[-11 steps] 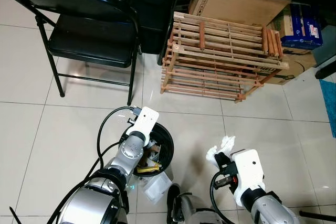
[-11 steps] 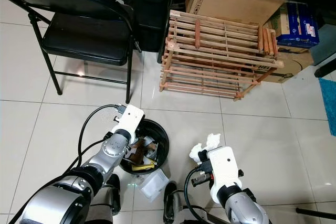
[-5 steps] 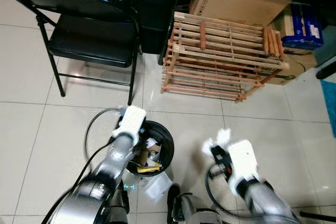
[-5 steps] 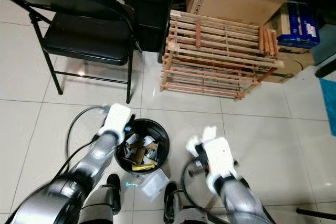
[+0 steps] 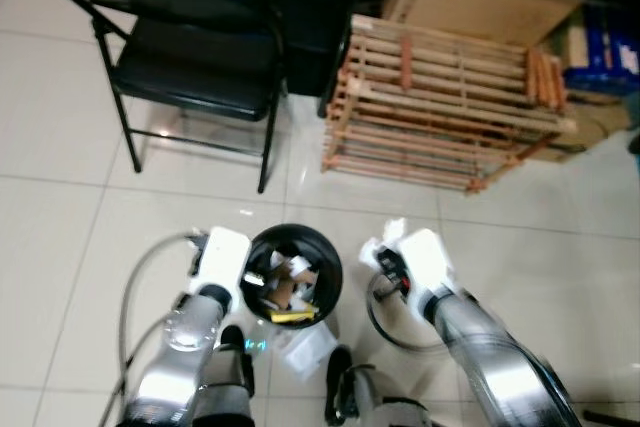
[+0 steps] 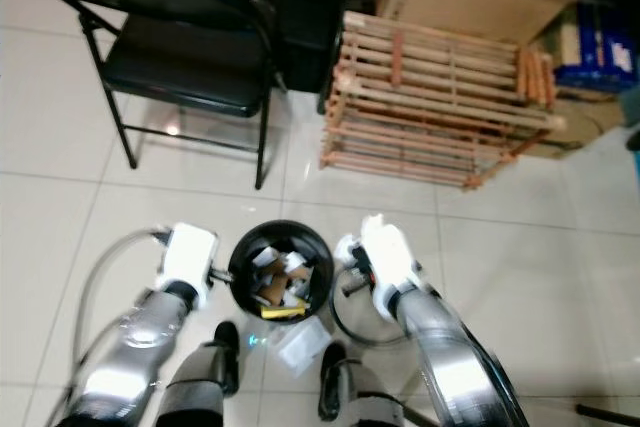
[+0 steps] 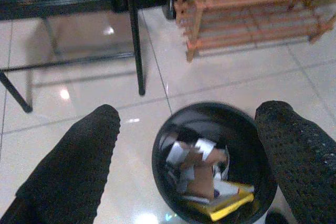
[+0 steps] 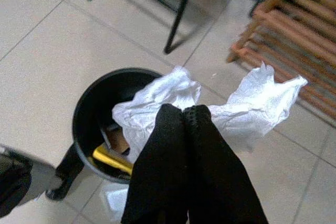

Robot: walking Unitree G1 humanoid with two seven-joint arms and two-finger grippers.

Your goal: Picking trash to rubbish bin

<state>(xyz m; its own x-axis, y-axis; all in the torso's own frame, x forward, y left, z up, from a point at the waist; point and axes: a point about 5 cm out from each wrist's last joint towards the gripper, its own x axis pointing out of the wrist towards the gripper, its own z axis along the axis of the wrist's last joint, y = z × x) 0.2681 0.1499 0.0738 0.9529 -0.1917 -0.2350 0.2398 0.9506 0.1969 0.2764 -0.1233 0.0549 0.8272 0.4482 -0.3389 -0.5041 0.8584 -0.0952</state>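
- The right gripper (image 8: 182,115) pinched a crumpled white tissue (image 8: 239,103), fingers pressed together, just beside the round black plastic rubbish bin (image 8: 90,109).
- The tissue spread sideways past both fingers, one end over the bin's rim.
- The left gripper (image 7: 186,129) was spread wide, hovering just left of the bin.
- No writing was legible.
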